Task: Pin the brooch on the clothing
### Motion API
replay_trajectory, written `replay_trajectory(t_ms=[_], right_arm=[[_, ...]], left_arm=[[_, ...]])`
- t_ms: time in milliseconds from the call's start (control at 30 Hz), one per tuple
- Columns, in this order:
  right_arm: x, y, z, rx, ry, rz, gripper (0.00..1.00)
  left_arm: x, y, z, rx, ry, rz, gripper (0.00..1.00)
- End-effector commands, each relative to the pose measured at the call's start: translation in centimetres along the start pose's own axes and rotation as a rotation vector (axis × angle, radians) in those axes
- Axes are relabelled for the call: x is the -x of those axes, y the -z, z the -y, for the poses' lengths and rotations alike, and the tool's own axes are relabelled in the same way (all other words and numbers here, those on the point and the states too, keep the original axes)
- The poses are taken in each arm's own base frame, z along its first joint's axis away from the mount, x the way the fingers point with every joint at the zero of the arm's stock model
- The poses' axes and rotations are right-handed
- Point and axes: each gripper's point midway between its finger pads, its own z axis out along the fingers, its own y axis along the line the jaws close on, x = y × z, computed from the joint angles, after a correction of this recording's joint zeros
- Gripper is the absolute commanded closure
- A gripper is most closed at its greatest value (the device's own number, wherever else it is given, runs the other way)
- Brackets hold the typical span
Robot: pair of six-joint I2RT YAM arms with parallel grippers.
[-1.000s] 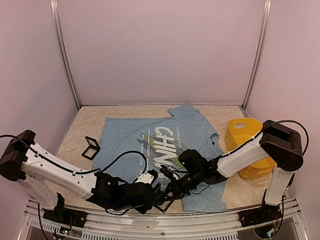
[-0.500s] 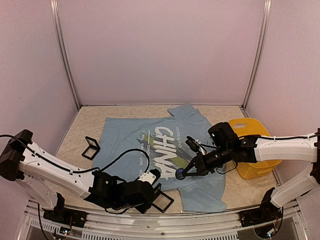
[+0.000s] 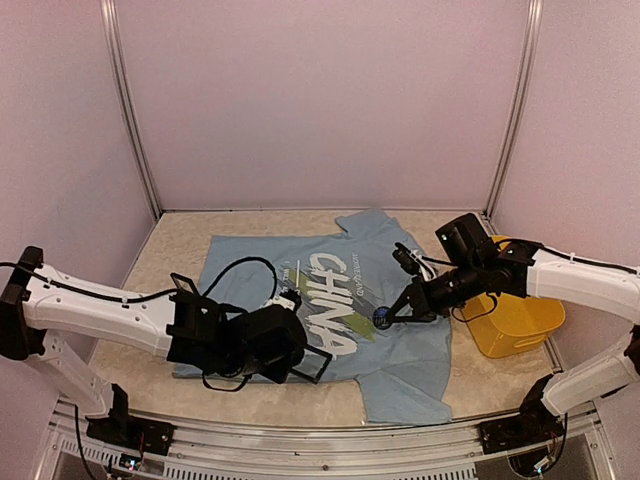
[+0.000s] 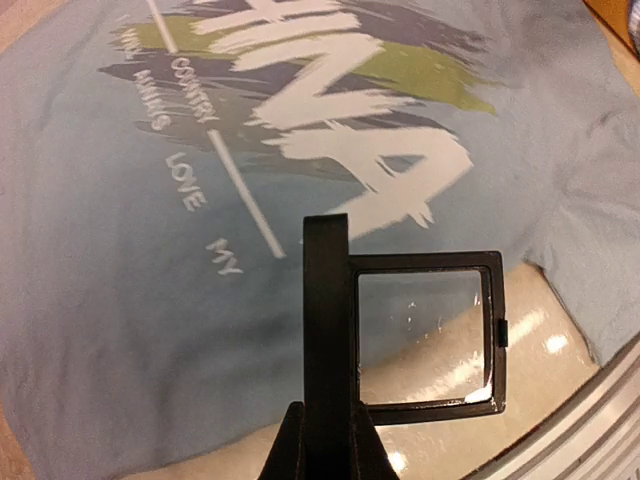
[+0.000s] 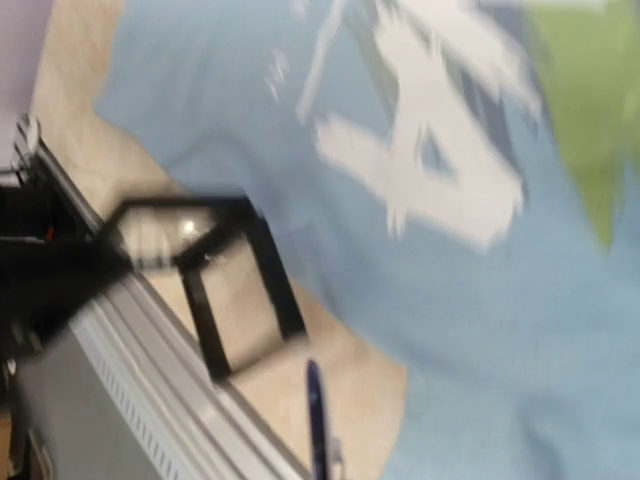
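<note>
Your right tool (image 3: 390,316) pinches the brooch (image 3: 381,320) by its rim, just right of the CHINA lettering (image 3: 335,290) and over the T-shirt (image 3: 400,380). Your left tool (image 4: 327,300) is pressed together on a display case (image 4: 425,335) on the lettering's near side. Nothing holds the cloth flat, so it may bunch under the pin, or the brooch may twist loose. Beside the lettering you can read "COUNTRY", "LOVE" and "MY".

Lab test booth: plain walls (image 3: 320,100), aluminium frame (image 3: 130,110).
</note>
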Motion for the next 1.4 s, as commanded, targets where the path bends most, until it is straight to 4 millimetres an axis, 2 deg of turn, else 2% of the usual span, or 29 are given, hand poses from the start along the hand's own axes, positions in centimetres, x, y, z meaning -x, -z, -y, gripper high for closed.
replay_trajectory(t_ms=[0, 133, 267, 367, 467, 500, 600, 733, 933, 1167, 1267, 1367], right_arm=[[4.0, 2.4, -1.3, -0.018, 0.118, 0.092, 1.00], [7.0, 3.3, -3.1, 0.001, 0.226, 0.143, 1.00], [9.4, 3.7, -4.1, -0.002, 0.323, 0.172, 1.00], [10.5, 3.3, -4.0, -0.005, 0.359, 0.173, 1.00], [11.3, 3.2, -4.1, 0.002, 0.386, 0.175, 1.00], [11.6, 3.2, -4.0, 0.001, 0.398, 0.181, 1.00], [12.3, 3.4, -3.6, -0.009, 0.425, 0.197, 1.00], [13.0, 3.5, -2.9, -0.008, 0.439, 0.209, 1.00], [13.5, 3.5, -2.8, -0.013, 0.491, 0.217, 1.00], [13.8, 4.2, -3.2, -0.025, 0.541, 0.244, 1.00], [13.9, 4.8, -3.8, -0.024, 0.567, 0.260, 1.00], [14.1, 5.5, -4.2, -0.035, 0.596, 0.280, 1.00]], left_arm=[[2.4, 2.5, -13.2, 0.312, 0.268, -0.021, 1.00], [2.1, 4.9, -24.2, 0.462, 0.574, -0.007, 1.00], [2.6, 10.6, -33.6, 0.590, 0.868, 0.174, 1.00], [1.1, 12.4, -38.8, 0.658, 0.980, 0.198, 1.00], [-1.2, 12.1, -41.9, 0.737, 1.029, 0.090, 1.00], [-2.0, 11.3, -42.7, 0.770, 1.027, 0.032, 1.00], [-3.5, 9.4, -44.7, 0.818, 1.036, -0.061, 1.00], [-4.7, 6.6, -46.1, 0.817, 1.063, -0.109, 1.00], [-7.4, 2.6, -45.3, 0.773, 1.080, -0.208, 1.00], [-9.0, 2.3, -44.5, 0.782, 1.067, -0.238, 0.84], [-8.1, 2.7, -44.3, 0.755, 1.072, -0.204, 0.68], [-5.6, 4.4, -44.7, 0.751, 1.066, -0.114, 0.50]])
